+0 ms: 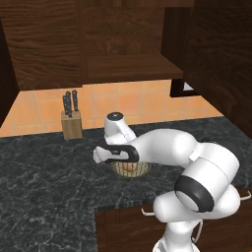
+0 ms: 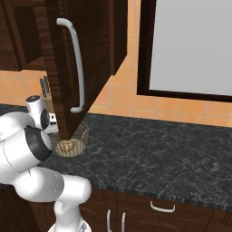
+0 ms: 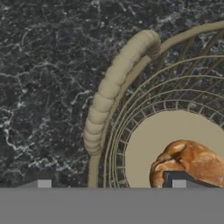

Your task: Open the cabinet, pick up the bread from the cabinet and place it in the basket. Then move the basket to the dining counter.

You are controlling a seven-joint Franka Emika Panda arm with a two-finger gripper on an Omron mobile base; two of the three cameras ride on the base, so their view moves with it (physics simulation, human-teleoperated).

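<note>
The tan wire basket [image 3: 131, 94] stands on the black marbled counter [image 1: 44, 177], with the golden-brown bread [image 3: 192, 162] lying on its pale base. My gripper [image 3: 109, 183] points down over the basket's rim. Its jaws stand wide apart: one fingertip [image 3: 43, 183] is outside the rim and the other sits over the bread, touching nothing that I can make out. In the left base view the white hand covers only the back rim of the basket [image 1: 132, 169]. The cabinet [image 1: 130, 66] is open, its door [image 2: 86, 54] swung out above the basket [image 2: 72, 142]. The dining counter is out of view.
A wooden knife block [image 1: 71, 120] stands at the back left against the orange tiled wall. The open door's long silver handle [image 2: 77, 68] hangs over the counter near my arm. Low drawers with short handles [image 2: 162, 207] run under the counter's front edge.
</note>
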